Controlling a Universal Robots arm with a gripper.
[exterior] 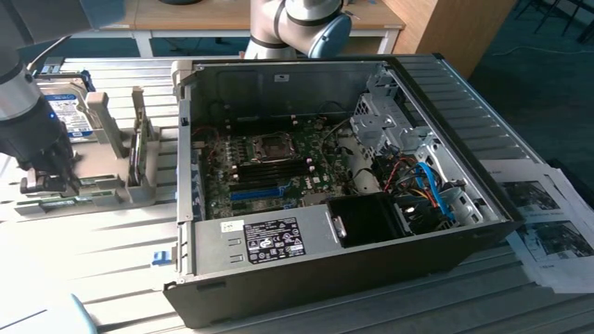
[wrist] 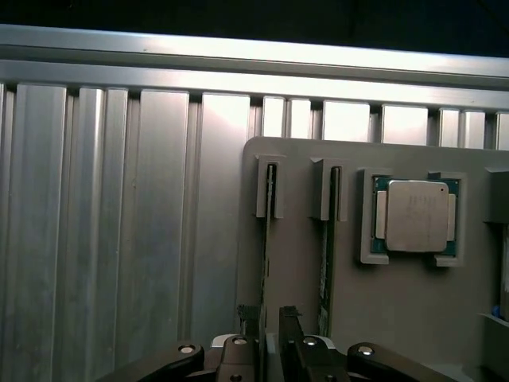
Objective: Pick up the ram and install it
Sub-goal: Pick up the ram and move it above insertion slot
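No text legible anywhere.
- Power supply label [exterior: 278, 239], near end of computer case [exterior: 446, 90]: black-and-white panel, rows of tiny print and small symbols, unreadable.
- Small pale sticker [exterior: 232, 227] just beside it, toward exterior view's left: print too small.
- Hard drive [exterior: 67, 111], exterior view's far left: blue-white label, print blurred.
- Printed sheets [exterior: 547, 223], exterior view's right of case: dark pictures, text lines unreadable.
- Processor chip [wrist: 416, 215]: faint engraved lines on silver lid, not legible.

Arm [exterior: 21, 97] at left edge of exterior frame, wrist vertical. Gripper [exterior: 46, 182] points straight down at lower left, jaws parted, fingers [wrist: 289, 322] parallel, slim gap between.
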